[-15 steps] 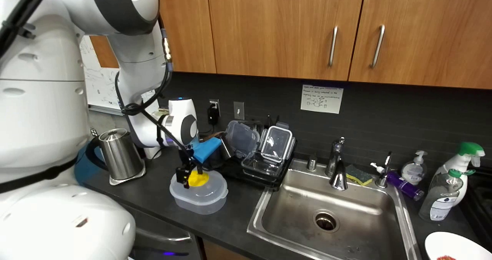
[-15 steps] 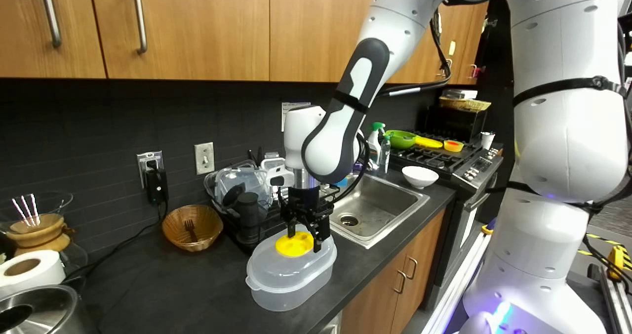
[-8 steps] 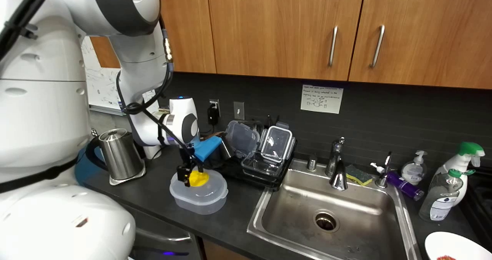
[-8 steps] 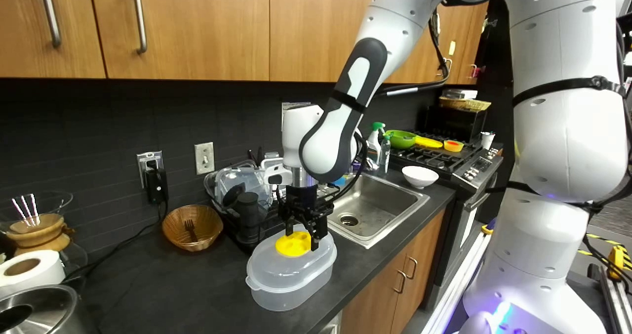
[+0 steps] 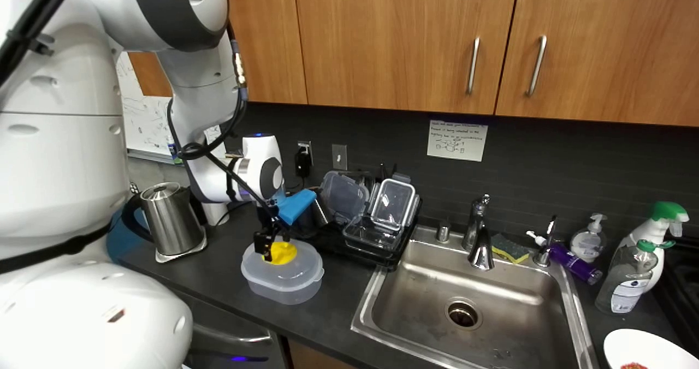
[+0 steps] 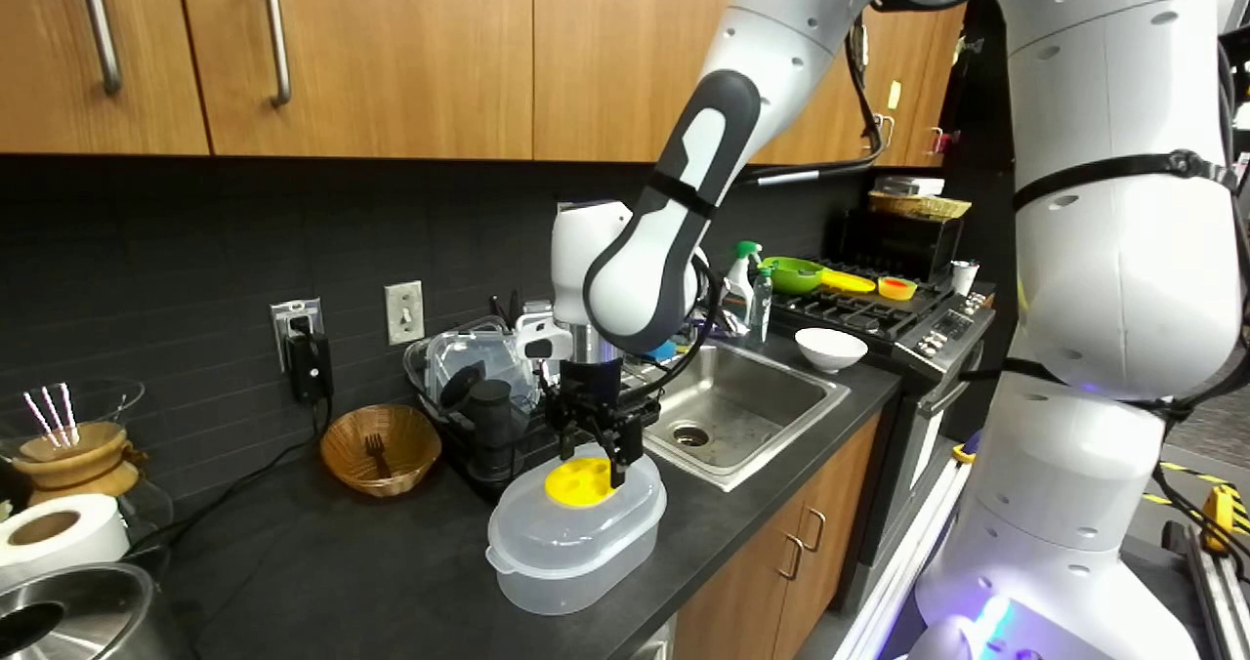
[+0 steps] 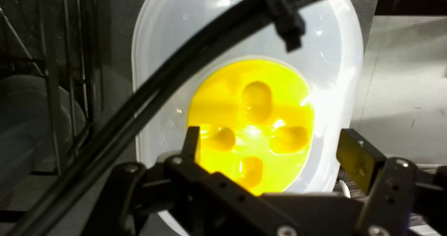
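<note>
The tool is set wide, with its jaws well apart; it points down over the yellow disc, the item nearest to it; in the wrist view one finger overlaps the edge of the disc, while the opposite finger appears at the rim of the lid; whether either finger touches the disc cannot be told from these views; the disc bears four hollows and is located at the middle of the lid; the lid is seated on the tub; the tub stands upright on the dark tabletop, near the front edge; the rack, loaded with clear boxes, is situated behind the tub; the sink lies beside the rack, with the tap and the sponge at its rear rim; the purple bottle is tilted near the sink corner, and the spray bottle stands upright close by; the kettle stands well apart from the tub; the basket rests near the rack and contains a fork; the white bowl is placed between the sink and the stove; the roll is at the frame edge in an exterior view.
</note>
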Action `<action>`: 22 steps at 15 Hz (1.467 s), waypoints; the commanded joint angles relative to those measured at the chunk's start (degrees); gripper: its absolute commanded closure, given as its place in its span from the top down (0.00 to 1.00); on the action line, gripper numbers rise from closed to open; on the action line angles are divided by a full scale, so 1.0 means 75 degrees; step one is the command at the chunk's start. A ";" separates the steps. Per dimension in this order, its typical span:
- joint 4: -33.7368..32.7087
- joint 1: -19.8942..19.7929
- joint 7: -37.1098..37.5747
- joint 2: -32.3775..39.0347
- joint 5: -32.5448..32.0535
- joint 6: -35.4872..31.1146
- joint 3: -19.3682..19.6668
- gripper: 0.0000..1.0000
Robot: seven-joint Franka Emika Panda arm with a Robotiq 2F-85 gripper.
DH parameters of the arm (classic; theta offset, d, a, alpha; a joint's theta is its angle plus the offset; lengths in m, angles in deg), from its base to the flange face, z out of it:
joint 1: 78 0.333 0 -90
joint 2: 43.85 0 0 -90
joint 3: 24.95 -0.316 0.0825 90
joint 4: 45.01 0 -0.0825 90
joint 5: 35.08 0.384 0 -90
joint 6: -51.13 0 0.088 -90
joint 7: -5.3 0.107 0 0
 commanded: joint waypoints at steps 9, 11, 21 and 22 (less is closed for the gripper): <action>-0.0097 -0.0105 -0.0438 0.0074 0.0318 0.0207 -0.0045 1.00; -0.0101 -0.0089 -0.0425 0.0095 0.0307 0.0258 -0.0036 1.00; -0.0107 -0.0092 -0.0404 0.0184 0.0302 0.0270 -0.0040 1.00; -0.0128 -0.0077 -0.0387 0.0201 0.0287 0.0300 -0.0033 1.00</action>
